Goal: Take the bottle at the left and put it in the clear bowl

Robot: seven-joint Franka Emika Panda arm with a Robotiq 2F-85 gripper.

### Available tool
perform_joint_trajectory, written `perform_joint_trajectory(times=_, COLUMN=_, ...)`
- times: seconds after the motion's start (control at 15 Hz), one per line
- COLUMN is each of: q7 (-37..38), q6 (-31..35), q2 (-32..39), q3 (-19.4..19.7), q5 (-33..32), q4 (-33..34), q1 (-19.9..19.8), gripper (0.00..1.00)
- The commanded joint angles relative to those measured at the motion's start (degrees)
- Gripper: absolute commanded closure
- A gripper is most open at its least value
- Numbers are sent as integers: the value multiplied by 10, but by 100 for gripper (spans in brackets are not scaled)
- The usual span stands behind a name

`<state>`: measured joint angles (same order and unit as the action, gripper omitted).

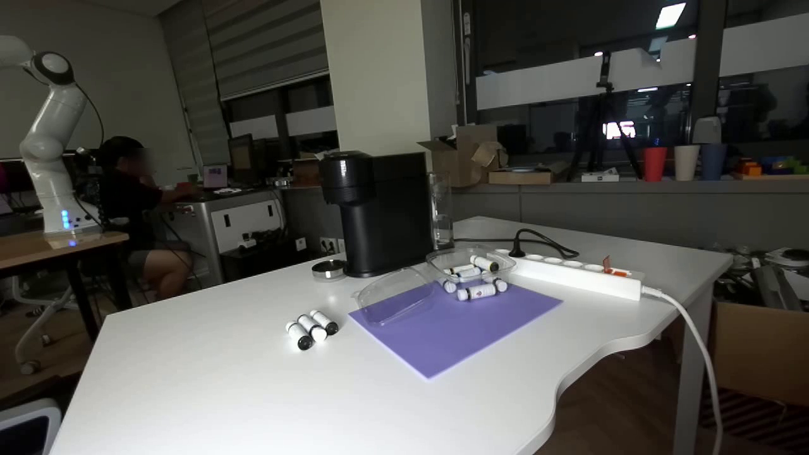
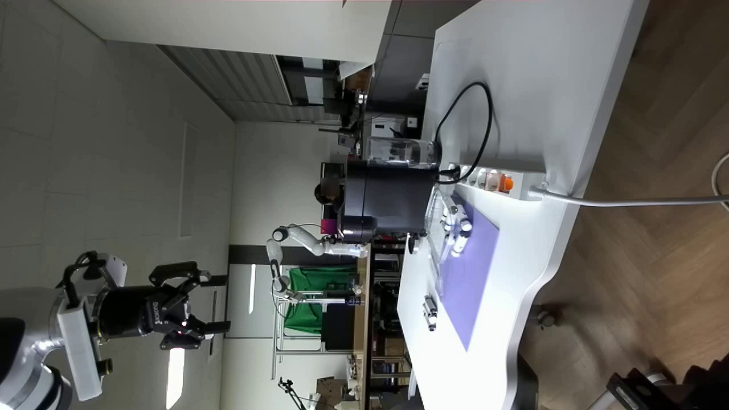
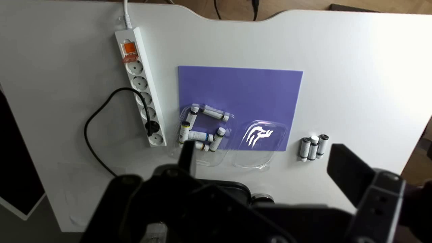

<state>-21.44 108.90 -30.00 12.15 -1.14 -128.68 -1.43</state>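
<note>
White surface (image 1: pixel 202 379), in an exterior view: 3 bottles (image 1: pixel 312 328) lie grouped, well apart from the clear bowl (image 1: pixel 442 258). In an exterior view, my end effector (image 2: pixel 217 304) gapes wide, empty. Wrist view: bottles ungrasped, so likely the approach; next, I should descend, pinching just 1.

A pale pillar (image 1: pixel 379 82) parts dark windows (image 1: pixel 537 38) (one shows a bright light (image 1: pixel 670 15)); the floor (image 2: pixel 638 256) looks wooden.
</note>
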Motion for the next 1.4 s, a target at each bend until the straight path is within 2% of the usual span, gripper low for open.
perform_joint_trajectory(times=0.0, q7=-2, q6=-1, q2=1, q3=-4, q5=3, q4=1, q1=-5, gripper=0)
perform_joint_trajectory(times=0.73, q7=-2, q6=-1, q2=1, q3=-4, q5=3, q4=1, q1=-5, gripper=0)
perform_joint_trajectory(times=1.07, q7=-6, q6=103, q2=69, q3=-7, q5=35, q4=5, q1=12, gripper=0)
perform_joint_trajectory(times=1.33, q7=15, q6=198, q2=184, q3=-48, q5=46, q4=22, q1=34, gripper=0)
